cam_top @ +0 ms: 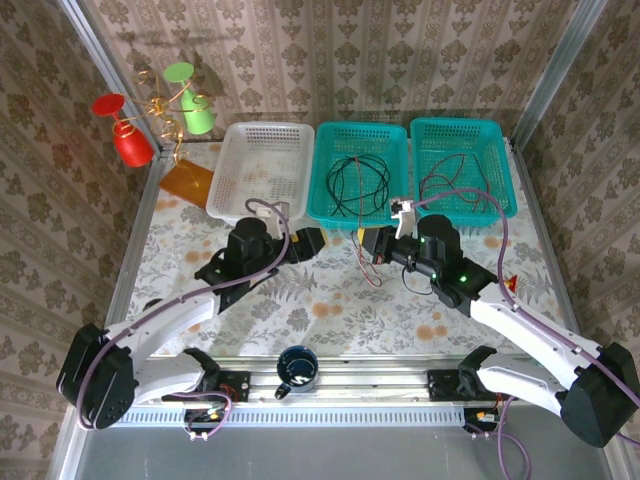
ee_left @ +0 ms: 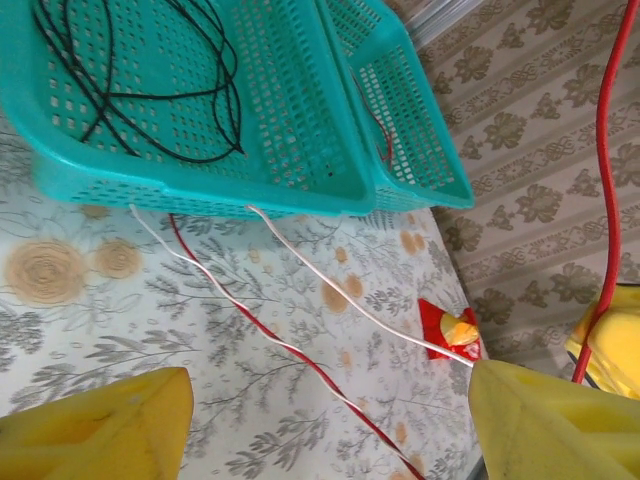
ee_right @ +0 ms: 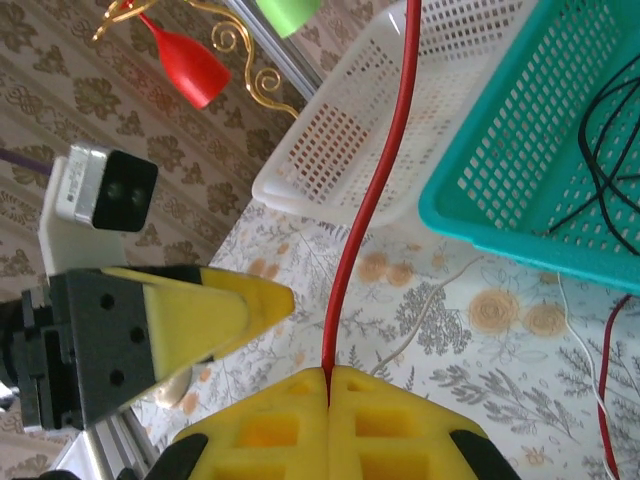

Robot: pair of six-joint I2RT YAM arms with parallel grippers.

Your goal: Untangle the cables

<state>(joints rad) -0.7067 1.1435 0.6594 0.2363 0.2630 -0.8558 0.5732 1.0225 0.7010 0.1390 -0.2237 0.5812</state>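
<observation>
Red cable [ee_right: 401,100] is pinched between the shut fingertips of the right claw [ee_right: 328,378]. From the tips it runs toward 12 o'clock in the right wrist view and off the top edge. Black cable [cam_top: 352,180] lies coiled loose in the middle teal basket [cam_top: 350,217]. Dark red cable [cam_top: 450,180] lies in the right teal basket [cam_top: 455,126]. Red strand [ee_left: 262,337] and white cable [ee_left: 350,303] lie on the bench [cam_top: 330,310], near each other, both coming out from under the teal basket's near wall. Can't tell if the strand is part of the held cable. Left claw [ee_left: 320,430] is wide open over the bench, with nothing between its yellow fingers [ee_left: 100,430]. In the top view both claws sit mid-bench, just at 6 o'clock of the middle basket, tips pointing at each other and close together. White basket [cam_top: 225,180] sits at 9 o'clock of the teal pair, all three in a row along the far edge. Wire stand [cam_top: 160,110] with a red and a green cup is at 10 o'clock, off the bench corner. Dark mug [cam_top: 298,368] is at 6 o'clock on the rail between the arm bases.
</observation>
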